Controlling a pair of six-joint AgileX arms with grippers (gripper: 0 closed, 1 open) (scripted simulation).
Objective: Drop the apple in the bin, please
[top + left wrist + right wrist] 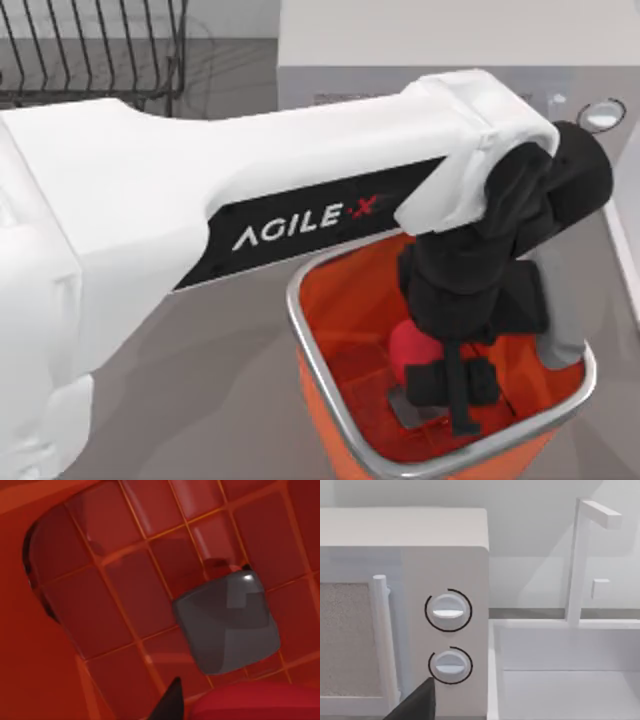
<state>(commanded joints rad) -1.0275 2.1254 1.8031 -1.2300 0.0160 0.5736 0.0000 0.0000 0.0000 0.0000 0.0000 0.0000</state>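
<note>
- The left arm stretched from the top view's left edge across the desk, its white forearm angled toward the right, then bent sharply down at the black wrist.
- The left claw pointed straight down inside the bin, below the silver rim.
- The apple sat inside the bin, against the claw's left side in the top view, above the floor.
- Whether the claw's fingers pressed on the apple or stood apart from it could not be told; the wrist hid the fingertips from above.
- In the left wrist view, a red curve of the apple lay close to the camera beside one dark fingertip, with the gridded orange floor and its grey square farther off.
- The bin stood at the near middle-right of the desk, in front of the microwave.
- A wire rack stood at the far left of the desk.
- The right wrist view faced the microwave with its two dials, a white sink just beside it, and a dark finger of the right claw at the frame edge; its state could not be told.
</note>
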